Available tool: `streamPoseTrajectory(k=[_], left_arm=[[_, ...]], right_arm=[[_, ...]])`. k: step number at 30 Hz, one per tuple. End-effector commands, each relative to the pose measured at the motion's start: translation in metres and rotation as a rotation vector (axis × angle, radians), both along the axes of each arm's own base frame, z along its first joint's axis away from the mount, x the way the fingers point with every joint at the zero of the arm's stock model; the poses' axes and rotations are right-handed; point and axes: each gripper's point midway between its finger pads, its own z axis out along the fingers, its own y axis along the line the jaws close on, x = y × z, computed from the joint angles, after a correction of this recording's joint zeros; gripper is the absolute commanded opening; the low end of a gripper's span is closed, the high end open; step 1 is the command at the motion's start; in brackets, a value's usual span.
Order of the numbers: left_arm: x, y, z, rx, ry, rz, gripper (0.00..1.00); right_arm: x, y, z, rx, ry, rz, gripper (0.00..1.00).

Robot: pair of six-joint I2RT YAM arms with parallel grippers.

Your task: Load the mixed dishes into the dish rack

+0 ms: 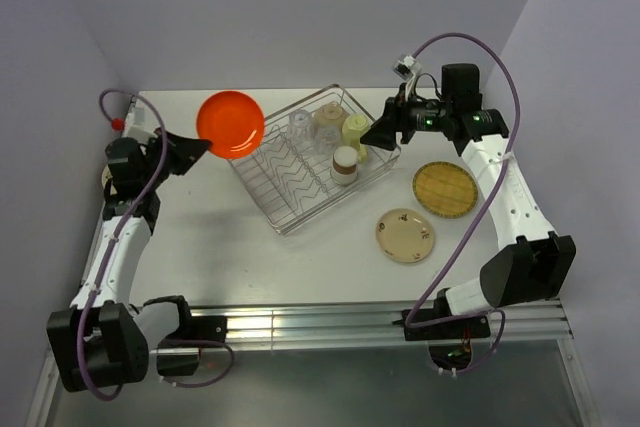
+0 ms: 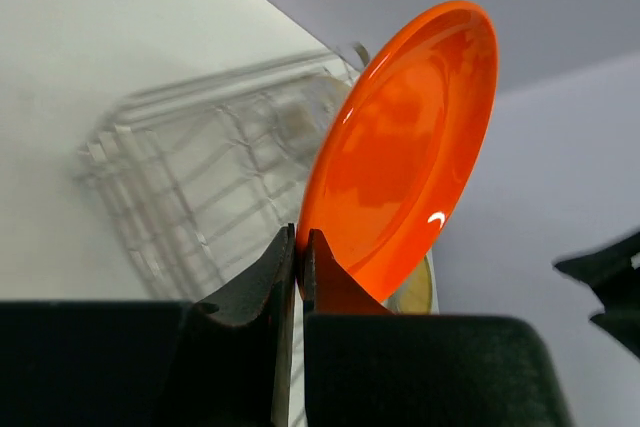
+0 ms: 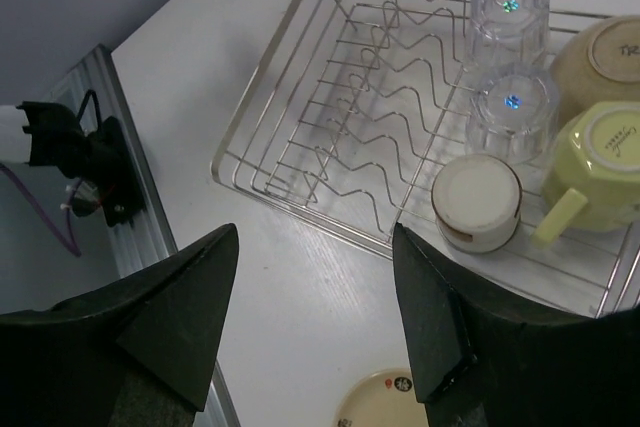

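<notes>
My left gripper point(image 1: 203, 146) point(image 2: 298, 239) is shut on the rim of the orange plate point(image 1: 230, 124) point(image 2: 405, 147). It holds the plate roughly flat in the air over the left corner of the dish rack point(image 1: 285, 229) point(image 3: 340, 97). Along the rack's right side stand two upturned clear glasses point(image 3: 508, 7) point(image 3: 512, 107), a tan bowl point(image 3: 600, 57), a pale-green mug point(image 1: 355, 129) point(image 3: 600, 162) and a brown-and-white cup point(image 1: 345, 164) point(image 3: 478, 202). My right gripper point(image 1: 385, 132) point(image 3: 315, 237) hovers open and empty above the rack's right edge.
A yellow woven plate point(image 1: 444, 188) and a cream speckled plate point(image 1: 405, 235) point(image 3: 385, 402) lie on the table right of the rack. The rack's zigzag dividers point(image 1: 290, 179) hold nothing. Walls close in behind and on both sides.
</notes>
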Motion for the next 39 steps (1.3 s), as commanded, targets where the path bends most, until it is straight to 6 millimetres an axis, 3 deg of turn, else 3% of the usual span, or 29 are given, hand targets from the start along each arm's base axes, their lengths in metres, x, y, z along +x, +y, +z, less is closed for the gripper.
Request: streamPoseTrajectory(k=[1, 3, 7, 12, 19, 20, 22, 24, 30, 39], left_arm=[[0.000, -0.049, 0.049, 0.096, -0.148, -0.166, 0.00], [0.002, -0.057, 0.049, 0.136, -0.140, -0.175, 0.00], [0.019, -0.066, 0.049, 0.279, -0.144, -0.187, 0.00], [0.046, -0.062, 0.042, 0.455, -0.139, -0.171, 0.00], [0.076, -0.077, 0.034, 0.726, -0.205, -0.155, 0.00], [0.080, -0.078, 0.040, 0.742, -0.240, -0.130, 0.00], [0.083, -0.077, 0.031, 0.786, -0.251, -0.105, 0.00], [0.087, -0.078, 0.038, 0.799, -0.303, -0.078, 0.00], [0.095, -0.074, 0.028, 0.867, -0.307, -0.018, 0.00], [0.104, -0.074, -0.012, 1.021, -0.250, -0.049, 0.00]], right_arm=[[0.012, 0.016, 0.032, 0.040, -0.027, -0.027, 0.71], [0.012, 0.024, 0.039, 0.043, -0.043, -0.008, 0.71], [0.011, 0.028, 0.034, 0.057, -0.025, 0.000, 0.71], [0.006, 0.024, 0.013, 0.033, -0.004, -0.006, 0.71], [0.004, 0.014, -0.005, 0.000, -0.004, -0.066, 0.71], [0.003, 0.014, -0.008, 0.000, 0.002, -0.072, 0.72], [0.003, 0.011, -0.014, -0.001, 0.018, -0.082, 0.72], [0.003, 0.009, -0.021, -0.007, 0.025, -0.089, 0.72], [0.006, 0.000, -0.032, -0.012, 0.032, -0.124, 0.72], [0.010, -0.004, -0.038, -0.004, 0.048, -0.138, 0.72]])
